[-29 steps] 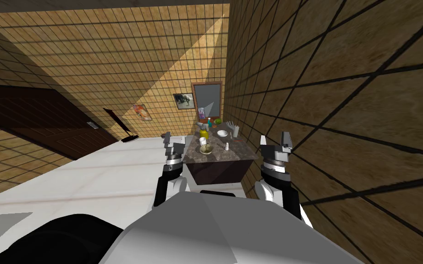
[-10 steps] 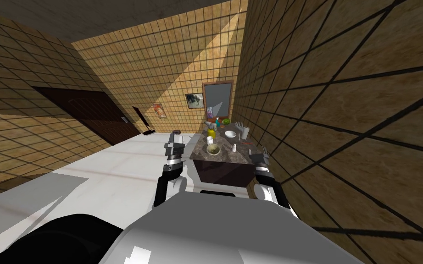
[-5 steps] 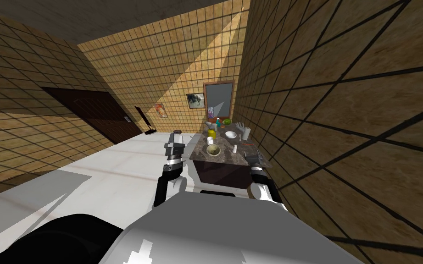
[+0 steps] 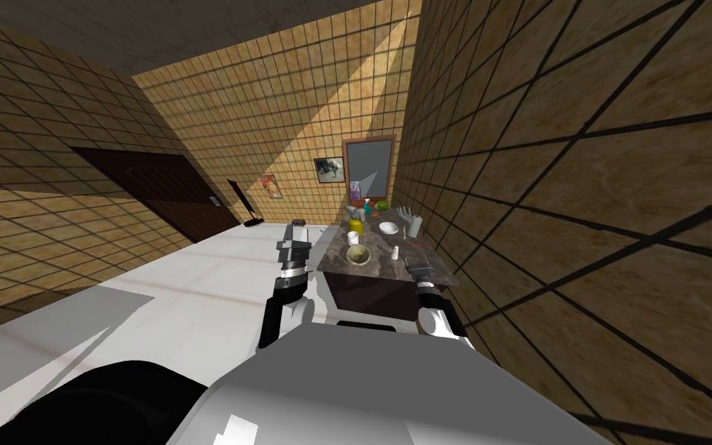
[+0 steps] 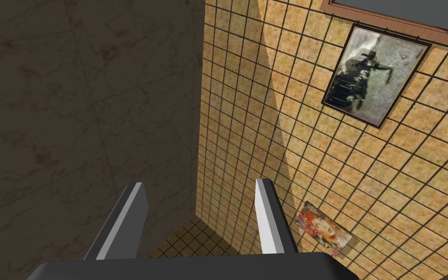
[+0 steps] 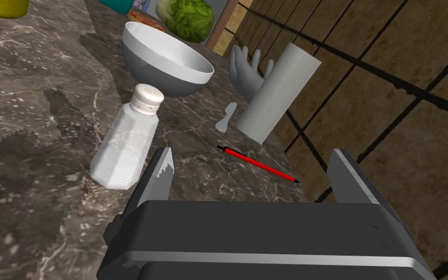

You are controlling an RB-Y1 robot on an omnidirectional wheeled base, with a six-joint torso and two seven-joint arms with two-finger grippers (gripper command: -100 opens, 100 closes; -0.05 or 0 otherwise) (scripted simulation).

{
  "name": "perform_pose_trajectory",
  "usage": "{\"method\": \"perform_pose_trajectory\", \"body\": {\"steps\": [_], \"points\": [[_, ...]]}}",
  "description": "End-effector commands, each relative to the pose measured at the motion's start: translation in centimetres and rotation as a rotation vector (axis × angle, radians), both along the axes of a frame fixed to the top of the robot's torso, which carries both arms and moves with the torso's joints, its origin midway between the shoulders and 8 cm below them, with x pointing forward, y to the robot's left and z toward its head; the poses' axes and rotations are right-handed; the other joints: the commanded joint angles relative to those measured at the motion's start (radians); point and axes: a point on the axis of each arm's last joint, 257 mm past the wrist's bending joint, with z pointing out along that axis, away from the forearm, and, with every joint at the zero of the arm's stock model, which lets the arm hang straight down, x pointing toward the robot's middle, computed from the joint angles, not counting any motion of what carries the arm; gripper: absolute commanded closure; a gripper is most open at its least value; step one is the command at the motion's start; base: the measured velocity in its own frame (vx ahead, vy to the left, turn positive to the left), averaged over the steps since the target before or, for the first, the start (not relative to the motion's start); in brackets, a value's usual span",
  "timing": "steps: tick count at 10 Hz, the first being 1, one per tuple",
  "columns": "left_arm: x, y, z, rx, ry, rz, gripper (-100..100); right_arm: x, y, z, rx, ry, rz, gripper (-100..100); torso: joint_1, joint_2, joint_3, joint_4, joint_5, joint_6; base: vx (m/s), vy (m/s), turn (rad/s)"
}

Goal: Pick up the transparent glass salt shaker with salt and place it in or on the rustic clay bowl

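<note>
The salt shaker [image 6: 126,141] is a clear faceted bottle with a white cap, upright on the dark marble tabletop [image 6: 28,121]. My right gripper [image 6: 254,170] is open low over the table's near right corner. The shaker stands just outside one of its fingers [image 6: 162,170], not between them. In the head view the shaker [image 4: 394,251] is a little ahead of the right gripper [image 4: 418,270]. The brown clay bowl [image 4: 357,253] sits to the shaker's left near the table's front. My left gripper [image 4: 296,234] is held up beside the table's left edge, open and empty [image 5: 196,214].
Behind the shaker are a white bowl [image 6: 167,61], a grey glove [image 6: 247,73], an upright paper roll [image 6: 279,92], a small white utensil [image 6: 225,117] and a red pen [image 6: 259,165]. A lettuce [image 6: 186,17], a white cup [image 4: 354,237] and a yellow item [image 4: 355,225] stand further back. A tiled wall [image 4: 540,193] runs along the table's right side.
I have turned and drawn closer to the table. My right gripper has come down and moved left, in over the table's near right corner toward the shaker. The left arm has kept its pose.
</note>
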Motion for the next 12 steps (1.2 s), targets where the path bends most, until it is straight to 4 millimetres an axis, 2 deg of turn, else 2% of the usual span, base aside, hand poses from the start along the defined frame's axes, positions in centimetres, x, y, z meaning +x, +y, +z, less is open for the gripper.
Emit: {"method": "perform_pose_trajectory", "body": {"steps": [1,4,8,12], "points": [[0.0,0.0,0.0,0.000,0.000,0.000,0,0.4,1.1,-1.3,0.064,0.027,0.028,-100,0.000,0.000,0.000,0.000,0.000,0.000,0.037,-0.020,-0.009],[0.0,0.0,0.0,0.000,0.000,0.000,0,1.2,3.9,-3.7,0.196,0.077,0.079,-100,0.000,-0.001,-0.001,0.000,0.000,0.000,0.052,-0.015,-0.022],[0.0,0.0,0.0,0.000,0.000,0.000,0,1.9,8.8,-6.3,0.395,0.138,0.139,-100,-0.001,-0.002,-0.001,0.000,0.000,0.000,0.060,-0.032,-0.040],[0.0,0.0,0.0,0.000,0.000,0.000,0,2.5,13.7,-7.1,0.580,0.166,0.165,-100,-0.002,-0.002,-0.001,0.000,0.000,0.000,0.063,-0.057,-0.051]]}}
